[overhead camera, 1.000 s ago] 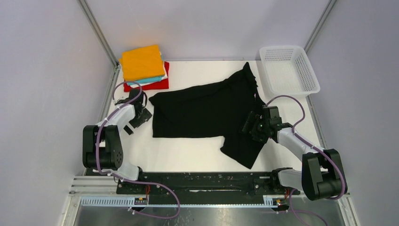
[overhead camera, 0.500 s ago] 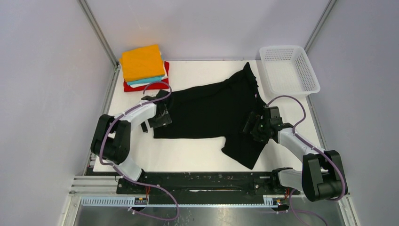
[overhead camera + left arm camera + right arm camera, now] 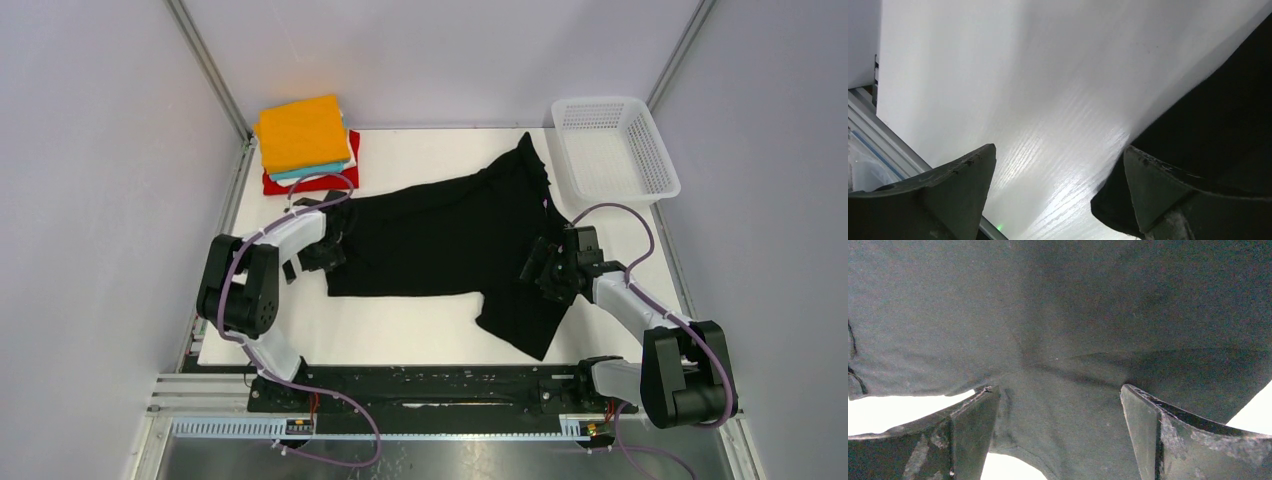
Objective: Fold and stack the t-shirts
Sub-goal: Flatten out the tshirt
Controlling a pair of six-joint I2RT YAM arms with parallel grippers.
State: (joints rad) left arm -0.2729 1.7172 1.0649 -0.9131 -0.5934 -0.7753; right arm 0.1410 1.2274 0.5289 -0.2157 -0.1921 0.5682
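Observation:
A large black t-shirt (image 3: 440, 240) lies spread on the white table (image 3: 400, 330). A stack of folded shirts stands at the back left: orange (image 3: 302, 133) on top, then teal, white and red (image 3: 340, 181). My left gripper (image 3: 322, 250) is open at the shirt's left edge; in the left wrist view (image 3: 1058, 195) the black cloth (image 3: 1218, 130) lies by the right finger. My right gripper (image 3: 548, 270) is open low over the shirt's right side. In the right wrist view (image 3: 1058, 430) black cloth (image 3: 1063, 330) lies between the fingers.
A white mesh basket (image 3: 612, 147) stands at the back right corner. Grey walls and metal frame posts close in the table on both sides. The arm bases and a black rail (image 3: 430, 385) run along the near edge.
My left arm reached from the shirt's left edge a little in over the shirt, then drew back slightly. My right gripper shifted slightly; the shirt's lower right flap moved a little.

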